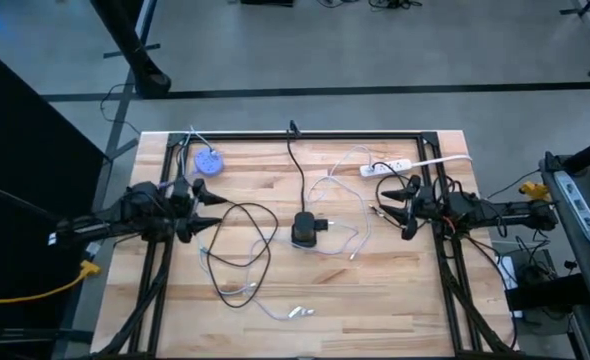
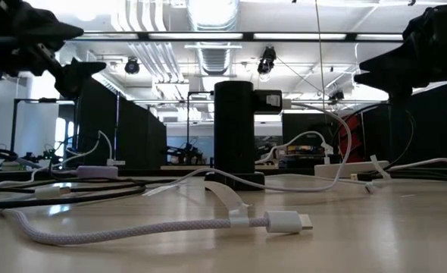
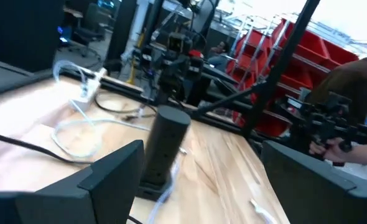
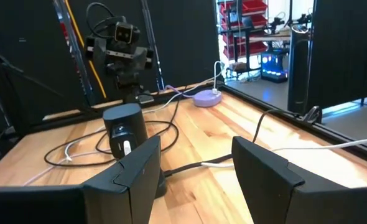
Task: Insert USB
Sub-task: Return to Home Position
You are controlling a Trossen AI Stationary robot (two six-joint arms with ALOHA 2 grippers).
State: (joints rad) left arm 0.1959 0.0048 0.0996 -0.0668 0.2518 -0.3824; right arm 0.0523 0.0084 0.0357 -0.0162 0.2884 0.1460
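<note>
My left gripper (image 1: 211, 208) hung at nine o'clock of the black tower (image 1: 304, 229), my right gripper (image 1: 385, 200) at three, both with jaws apart and empty. The violet outlet extension (image 1: 207, 162) lay at eleven o'clock, with a white cable (image 4: 216, 90) plugged in.

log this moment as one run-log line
left jaws open, empty, raised at left side | right jaws open, empty, raised at right side | violet outlet extension far-left corner, white cable in | black tower centre, upright
</note>
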